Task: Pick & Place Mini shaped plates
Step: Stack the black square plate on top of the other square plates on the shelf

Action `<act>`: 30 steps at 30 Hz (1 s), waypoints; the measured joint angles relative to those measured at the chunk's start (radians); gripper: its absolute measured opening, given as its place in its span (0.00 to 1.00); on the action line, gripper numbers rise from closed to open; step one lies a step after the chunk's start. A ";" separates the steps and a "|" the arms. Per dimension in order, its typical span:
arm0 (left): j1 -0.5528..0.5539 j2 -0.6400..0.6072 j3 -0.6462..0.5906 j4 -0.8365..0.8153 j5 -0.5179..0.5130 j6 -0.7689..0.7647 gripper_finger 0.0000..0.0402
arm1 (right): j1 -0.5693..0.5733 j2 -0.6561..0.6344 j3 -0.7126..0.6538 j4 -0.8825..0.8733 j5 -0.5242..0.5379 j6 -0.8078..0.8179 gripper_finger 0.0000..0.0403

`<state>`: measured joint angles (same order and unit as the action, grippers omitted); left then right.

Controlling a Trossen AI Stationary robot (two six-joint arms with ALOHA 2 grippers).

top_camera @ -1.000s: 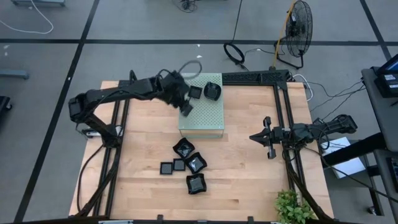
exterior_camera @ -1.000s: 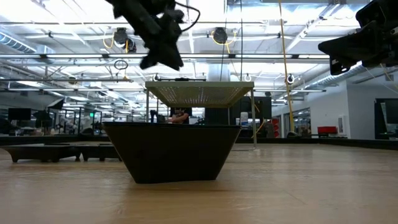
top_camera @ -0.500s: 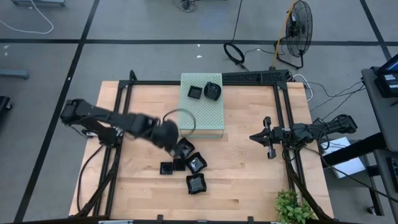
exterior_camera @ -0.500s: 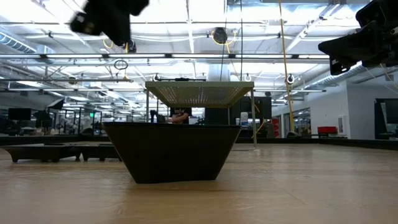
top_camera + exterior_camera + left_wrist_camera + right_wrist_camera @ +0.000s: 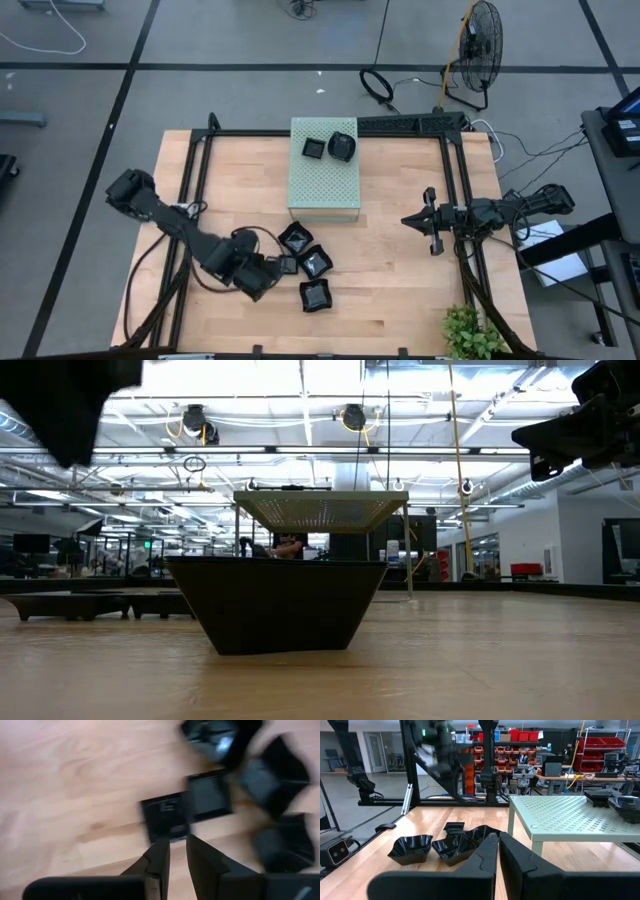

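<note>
Black mini shaped plates: 2 sit on the pale green perforated box (image 5: 323, 180), 5 (image 5: 300, 263) remain on the wooden surface (image 5: 400, 290). Left gripper (image 5: 262, 281) hovers beside them, jaws nearly closed, empty. Right gripper (image 5: 424, 221) waits, closed.

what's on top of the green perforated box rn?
Two mini plates sit on the pale green box near its far edge: a small square one and a rounded one beside it. Nothing covers the rest of its top; underneath is hidden.

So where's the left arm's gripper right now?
In the high view, the left gripper hangs over the wood table's front-left area, above the small square plates at the left edge of the loose black cluster.
</note>
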<state>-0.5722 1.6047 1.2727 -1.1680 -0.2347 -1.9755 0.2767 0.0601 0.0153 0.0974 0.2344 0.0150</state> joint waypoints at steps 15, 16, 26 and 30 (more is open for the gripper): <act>0.010 0.005 -0.349 0.411 0.106 -0.076 0.41 | 0.000 0.000 0.000 0.002 0.000 0.000 0.02; 0.010 0.005 -0.365 0.440 0.114 -0.075 0.41 | 0.000 0.000 0.000 0.002 0.000 0.000 0.02; 0.010 0.005 -0.421 0.484 0.129 -0.114 0.42 | 0.000 0.000 0.000 0.002 0.000 0.000 0.02; 0.010 0.005 -0.421 0.484 0.089 -0.095 0.42 | 0.000 0.000 0.000 0.002 0.000 0.000 0.02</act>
<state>-0.5625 1.6100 0.8516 -0.6842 -0.1459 -2.0706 0.2767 0.0601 0.0153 0.0998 0.2344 0.0149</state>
